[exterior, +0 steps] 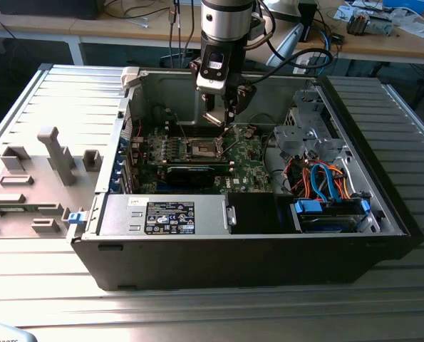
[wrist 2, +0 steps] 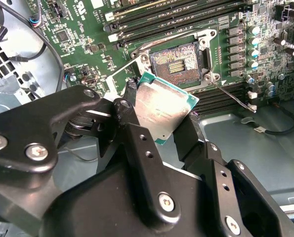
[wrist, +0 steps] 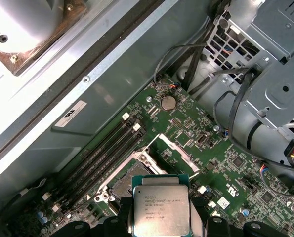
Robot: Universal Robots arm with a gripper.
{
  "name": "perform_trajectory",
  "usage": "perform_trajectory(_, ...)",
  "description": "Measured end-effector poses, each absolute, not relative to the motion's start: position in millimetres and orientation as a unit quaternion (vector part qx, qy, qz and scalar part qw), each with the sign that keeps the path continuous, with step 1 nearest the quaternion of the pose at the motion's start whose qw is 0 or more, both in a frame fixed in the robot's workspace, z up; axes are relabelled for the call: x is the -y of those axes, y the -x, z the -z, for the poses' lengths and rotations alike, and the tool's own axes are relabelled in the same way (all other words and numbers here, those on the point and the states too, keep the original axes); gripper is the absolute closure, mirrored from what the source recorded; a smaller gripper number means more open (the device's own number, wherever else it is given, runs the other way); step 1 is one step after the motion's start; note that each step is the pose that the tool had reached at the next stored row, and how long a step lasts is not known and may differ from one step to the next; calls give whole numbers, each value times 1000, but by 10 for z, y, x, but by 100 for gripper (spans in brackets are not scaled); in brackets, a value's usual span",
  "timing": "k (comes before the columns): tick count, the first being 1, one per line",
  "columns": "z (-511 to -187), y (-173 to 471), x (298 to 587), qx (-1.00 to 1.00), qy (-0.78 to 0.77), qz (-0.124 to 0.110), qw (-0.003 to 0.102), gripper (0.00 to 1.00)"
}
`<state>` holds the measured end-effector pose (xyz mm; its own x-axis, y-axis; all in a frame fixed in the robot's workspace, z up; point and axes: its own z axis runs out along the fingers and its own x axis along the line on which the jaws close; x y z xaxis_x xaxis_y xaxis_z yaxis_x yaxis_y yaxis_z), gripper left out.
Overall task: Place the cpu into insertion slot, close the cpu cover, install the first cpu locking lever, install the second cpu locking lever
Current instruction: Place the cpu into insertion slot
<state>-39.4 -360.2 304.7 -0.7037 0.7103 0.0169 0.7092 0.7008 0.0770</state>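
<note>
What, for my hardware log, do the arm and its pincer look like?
The arm is a silver-grey cylinder with a black band, and black cables loop off it toward the exterior view's right. The pincer is matt black, built of angular linked plates fastened with silver screws.

The exterior view stands well back from the open computer case (exterior: 269, 249), high up, looking down into the whole of it. Both wrist views hang close above the insertion slot (wrist 2: 177, 63) (wrist: 126, 183) inside that case, facing down from different sides, and share the slot and the cpu (wrist 2: 162, 106) (wrist: 160, 210).
</note>
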Motion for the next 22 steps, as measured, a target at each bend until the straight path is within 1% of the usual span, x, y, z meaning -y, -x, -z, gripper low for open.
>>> perform_trajectory(22, -3047, 394, 3602, -920, -390, -39, 7, 45)
